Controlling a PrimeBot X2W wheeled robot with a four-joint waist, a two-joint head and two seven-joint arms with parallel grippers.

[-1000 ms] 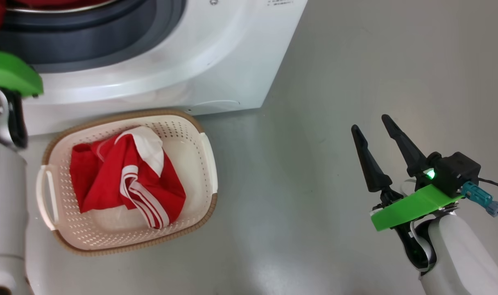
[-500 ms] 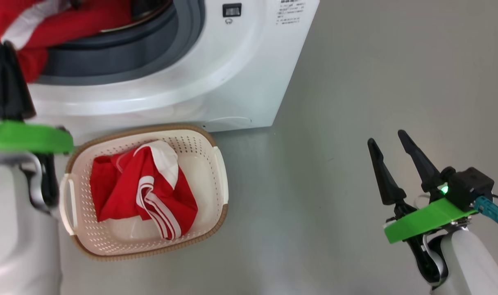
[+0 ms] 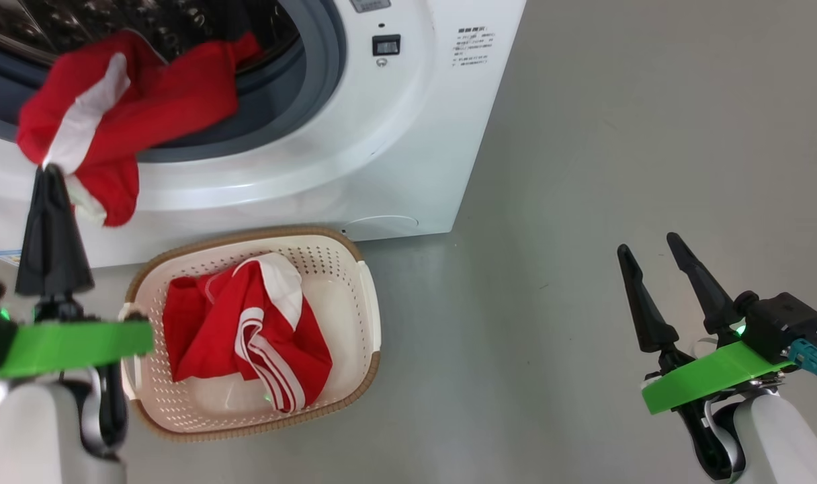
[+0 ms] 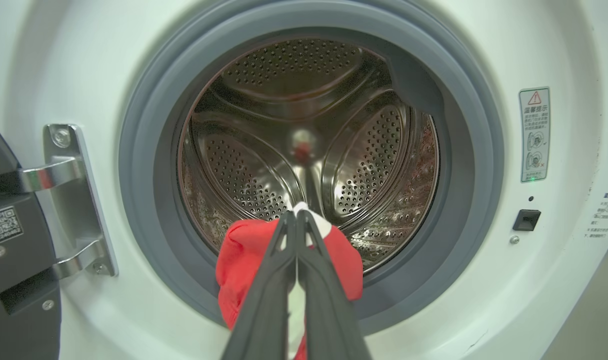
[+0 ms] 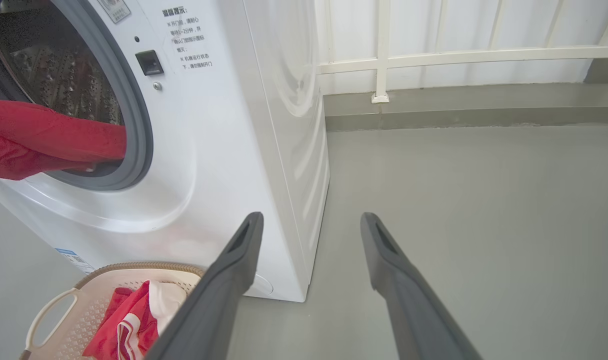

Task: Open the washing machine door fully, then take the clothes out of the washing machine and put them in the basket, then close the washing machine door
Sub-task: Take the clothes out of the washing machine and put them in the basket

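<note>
- at ten o'clock, left gripper (image 3: 46, 171) pinches the clothes (image 3: 160, 101), drawn farther out of the washing machine (image 3: 415, 134) (camera shifted too).
- basket (image 3: 371, 323) at eight o'clock next; right gripper (image 3: 648, 242) spread.

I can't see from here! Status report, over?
Left end effector shut on red garment, partly out of washing machine. Right end effector open. Another garment in basket. No obstruction seen.
</note>
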